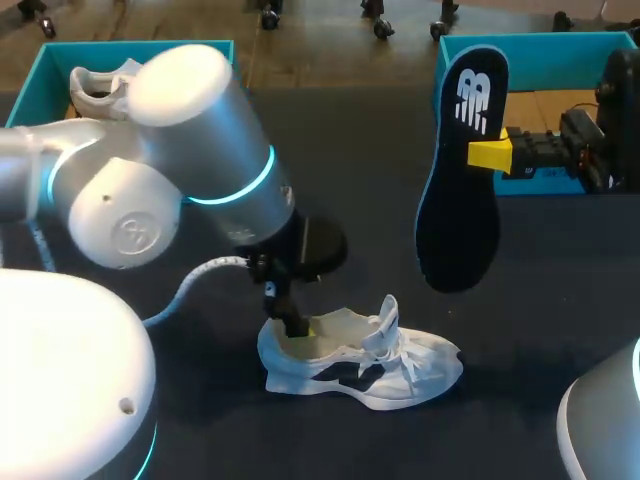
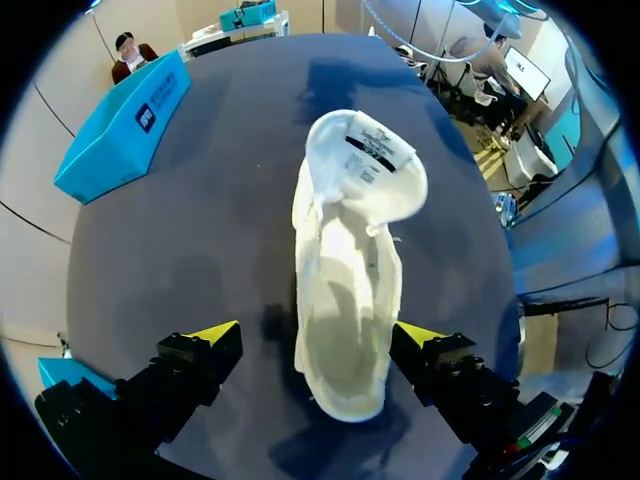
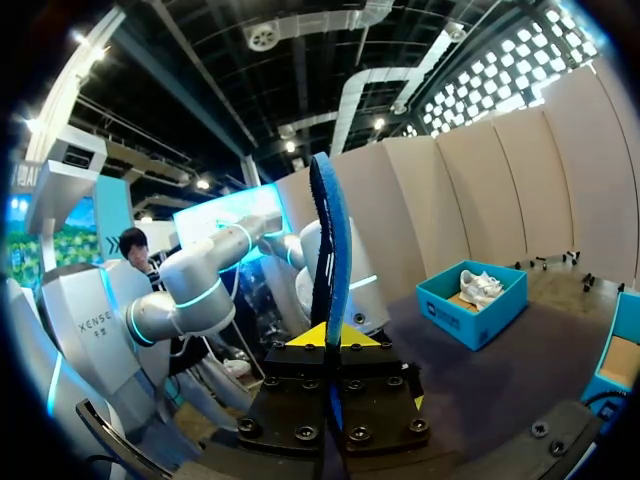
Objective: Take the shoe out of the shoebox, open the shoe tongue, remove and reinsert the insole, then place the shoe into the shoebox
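Currently far-left shoebox (image 1: 28, 90) holds 2nd shoe (image 1: 100, 88); L hand (image 2: 315, 333) spread astride table shoe (image 2: 345, 250), R hand (image 1: 490, 152) pinching insole (image 1: 460, 180).

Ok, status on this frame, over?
Left end effector open, straddling shoe heel on table. Right end effector shut on insole, upright above table. Tongue folded open. Nothing in the way.

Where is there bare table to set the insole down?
Widest patch of table: right of the shoe, between it and the right box, under the held insole. Another: between the left box and right box. Crowded at the shoe's heel, around the left gripper.
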You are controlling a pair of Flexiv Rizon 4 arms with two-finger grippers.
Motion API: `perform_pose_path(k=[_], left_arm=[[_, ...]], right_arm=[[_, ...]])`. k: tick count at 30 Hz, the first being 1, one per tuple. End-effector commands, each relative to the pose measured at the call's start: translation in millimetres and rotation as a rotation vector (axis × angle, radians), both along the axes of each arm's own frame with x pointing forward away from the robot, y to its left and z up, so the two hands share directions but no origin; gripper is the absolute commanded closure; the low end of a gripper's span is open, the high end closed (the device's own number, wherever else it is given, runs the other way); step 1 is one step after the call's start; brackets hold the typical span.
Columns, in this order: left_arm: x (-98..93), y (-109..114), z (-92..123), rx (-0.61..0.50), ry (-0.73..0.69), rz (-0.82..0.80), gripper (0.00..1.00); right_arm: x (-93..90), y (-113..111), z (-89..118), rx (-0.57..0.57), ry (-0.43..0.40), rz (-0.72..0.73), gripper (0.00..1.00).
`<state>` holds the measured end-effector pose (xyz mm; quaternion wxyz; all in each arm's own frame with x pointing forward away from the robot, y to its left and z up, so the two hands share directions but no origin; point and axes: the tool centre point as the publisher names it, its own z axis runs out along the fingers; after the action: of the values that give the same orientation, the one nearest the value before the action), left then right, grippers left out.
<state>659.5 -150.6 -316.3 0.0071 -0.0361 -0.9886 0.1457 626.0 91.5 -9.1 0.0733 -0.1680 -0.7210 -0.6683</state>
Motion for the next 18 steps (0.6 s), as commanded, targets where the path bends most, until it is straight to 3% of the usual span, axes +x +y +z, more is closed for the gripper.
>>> perform_pose_path(k=[1,13,18], left_arm=[[5.3,-22.4,-21.9,0.017,-0.013,0.005,0.0],[9.5,-34.8,-55.8,0.038,-0.007,0.007,0.0],[10.8,-37.2,-65.4,0.051,-0.002,0.013,0.15]], right_arm=[[3.2,2.2,-0.5,-0.001,0.001,0.003,1.0],[3.2,2.2,-0.5,-0.001,0.001,0.003,1.0],[3.2,2.2,-0.5,-0.001,0.001,0.003,1.0]])
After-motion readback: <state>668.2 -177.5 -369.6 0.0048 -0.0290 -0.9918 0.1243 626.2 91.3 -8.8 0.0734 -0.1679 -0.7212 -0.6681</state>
